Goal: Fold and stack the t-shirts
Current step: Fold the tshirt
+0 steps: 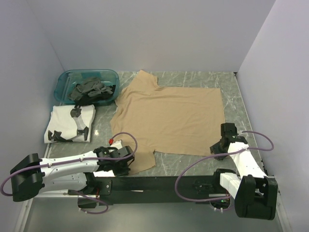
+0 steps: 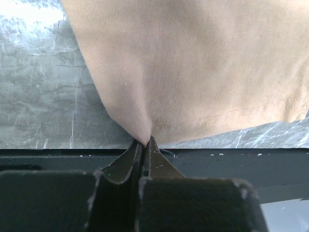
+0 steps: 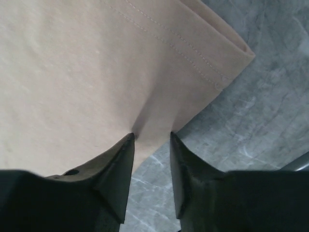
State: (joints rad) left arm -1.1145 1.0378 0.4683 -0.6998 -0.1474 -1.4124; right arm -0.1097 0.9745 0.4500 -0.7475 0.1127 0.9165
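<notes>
Got a tan t-shirt (image 1: 169,113) spread mostly flat over the middle of the grey marble table (image 1: 193,166), hem side toward the right wall. Holding its near-left flap (looks like a sleeve) with the left gripper (image 1: 129,161), jaws squeezed all the way shut, cloth drawn into a little peak right at the tips. Same story up close from the left wrist: tan t-shirt (image 2: 193,63) funnelling down into the closed fingertips (image 2: 153,150), stitched edge running off to the right, bare marble on either side.

Over on the other side, right gripper (image 1: 217,146) parked low at the near-right hem corner. From the right wrist: both fingers (image 3: 116,169) partway apart, straddling the edge of the shirt, with a small pucker of cloth at the tips. Plenty of daylight between the pads, so not clamped on anything. Double-stitched hem and the corner itself just beyond the tips, marble underneath.

Also spotted on the far left: a white t-shirt (image 1: 71,124) with a dark print, folded, lying on the near side of a teal see-through tub (image 1: 62,79). Dark grey shirts (image 1: 91,90) heaped loose inside the tub, not folded. Tub tucked into the far-left corner, right beside the tan t-shirt's far-left flap. Touching or not, can't tell.
</notes>
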